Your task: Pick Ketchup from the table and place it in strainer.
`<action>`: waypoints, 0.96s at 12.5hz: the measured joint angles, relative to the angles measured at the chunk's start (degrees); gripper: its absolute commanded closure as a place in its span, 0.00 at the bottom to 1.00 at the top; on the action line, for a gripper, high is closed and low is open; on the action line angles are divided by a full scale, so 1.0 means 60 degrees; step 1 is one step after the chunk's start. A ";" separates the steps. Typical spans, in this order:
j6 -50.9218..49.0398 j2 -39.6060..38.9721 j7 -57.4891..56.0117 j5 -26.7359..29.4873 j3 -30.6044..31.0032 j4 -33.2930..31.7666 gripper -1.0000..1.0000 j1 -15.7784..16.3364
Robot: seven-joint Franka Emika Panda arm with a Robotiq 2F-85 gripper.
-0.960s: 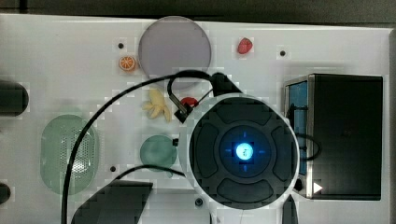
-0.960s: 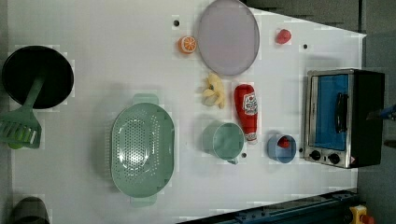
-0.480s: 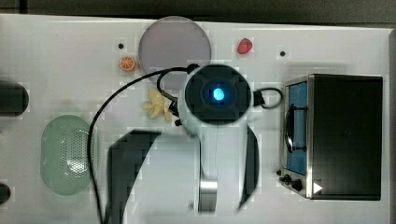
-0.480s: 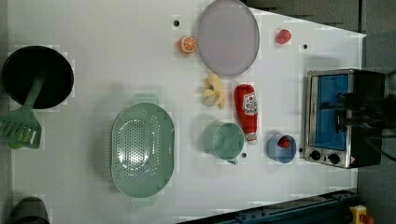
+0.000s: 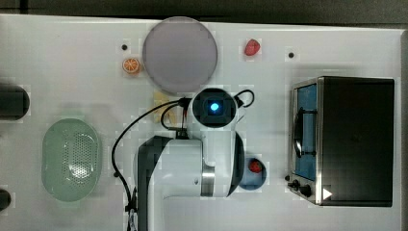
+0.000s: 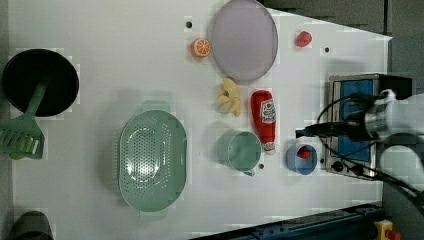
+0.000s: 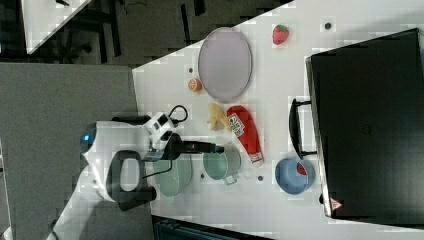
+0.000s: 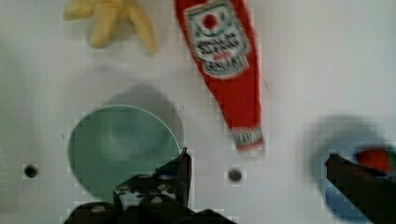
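In the top view, the white arm covers the table (image 5: 57,57) middle, well apart from the oval, perforated mint strainer (image 5: 71,159).

In the left view, the glossy red Ketchup (image 6: 263,119) bottle lies flat beside the round green mug (image 6: 239,150), its cap nearest the mug.

In the right view, the Ketchup's tapered body lies just beside the mug.

In the wrist view, the gripper (image 8: 261,179) hangs with its dark fingers spread wide, holding nothing, near the Ketchup's cap.
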State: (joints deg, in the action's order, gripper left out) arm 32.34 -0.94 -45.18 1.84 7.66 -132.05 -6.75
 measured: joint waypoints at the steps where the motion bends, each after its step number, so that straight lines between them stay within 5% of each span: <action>1: 0.0574 -0.0087 -0.0601 -0.0003 0.0055 -0.0205 0.00 0.0039; 12: 0.4635 -0.2910 -0.1856 -0.0371 0.0171 -0.0802 0.00 -0.0017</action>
State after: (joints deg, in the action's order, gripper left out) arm 60.15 -18.39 -56.32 -0.39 8.69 -136.86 -6.85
